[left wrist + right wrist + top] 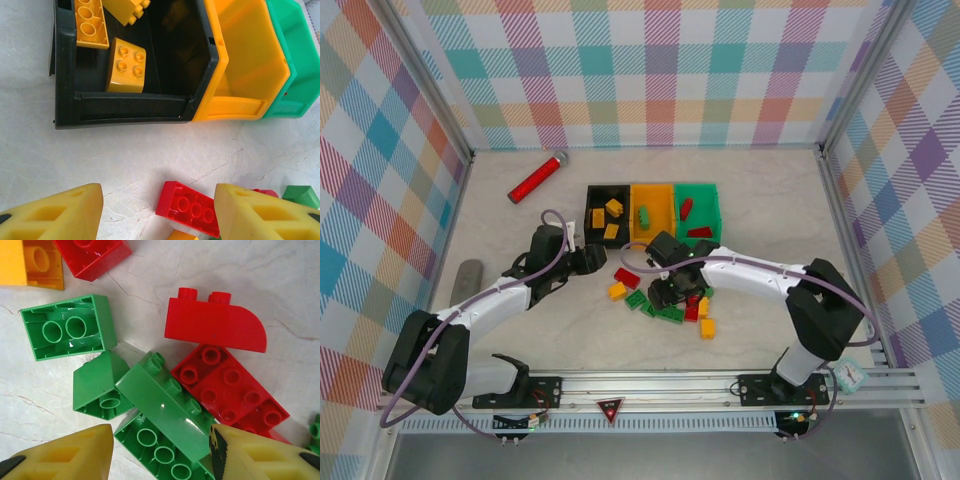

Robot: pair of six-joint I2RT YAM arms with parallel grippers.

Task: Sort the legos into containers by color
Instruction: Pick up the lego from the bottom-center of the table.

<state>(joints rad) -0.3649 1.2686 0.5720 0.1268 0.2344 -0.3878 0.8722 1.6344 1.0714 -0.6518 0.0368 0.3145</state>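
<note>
Toward the far edge of the worktop point(760, 200) the 3 containers point(662, 200) are set in a row, with the loose legos point(665, 300) heaped mid-worktop. The left gripper point(159, 192) is held half-spread and empty. The right gripper point(160, 440) is spread astride a green brick point(162, 402), which is best centred before being pinched.

surface: pale marbled table point(760, 200) | far left: red cylinder point(537, 177) with a silver end lay slanted | far middle: black bin point(608, 187); orange bin point(652, 186); green bin point(717, 212); stood in a row, sides touching | just before the bins: red, green and yellow bricks point(670, 314) lay clustered | left edge: grey object point(466, 281) lay apart
</note>
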